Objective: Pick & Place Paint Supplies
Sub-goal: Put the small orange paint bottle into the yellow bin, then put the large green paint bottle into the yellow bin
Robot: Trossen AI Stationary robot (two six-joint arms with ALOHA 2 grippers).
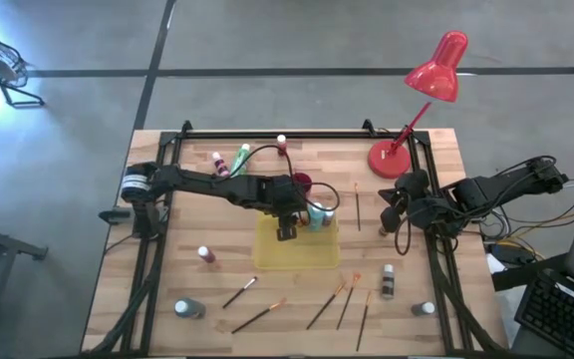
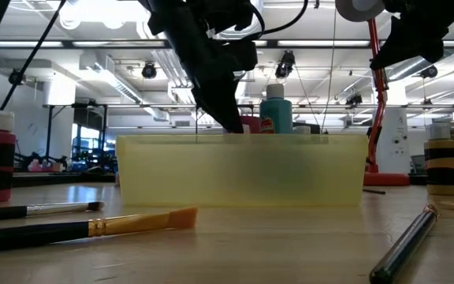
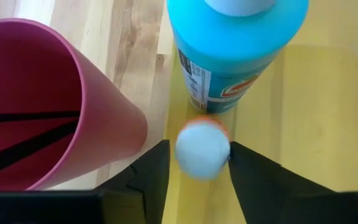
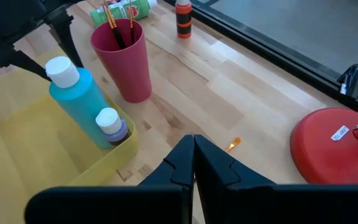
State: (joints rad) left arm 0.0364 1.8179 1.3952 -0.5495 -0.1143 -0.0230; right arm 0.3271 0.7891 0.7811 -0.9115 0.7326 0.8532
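A: Where is the left gripper?
B: Over the yellow tray, fingers parted either side of a small white-capped bottle standing beside the big light blue bottle, next to the magenta cup.
A: The right gripper?
B: Fingers pressed together, empty, near the red lamp. Brushes lie along the table's near edge.

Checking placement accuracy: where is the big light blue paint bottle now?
In the high view, the light blue bottle stands upright in the yellow tray's far right corner, beside the magenta cup.
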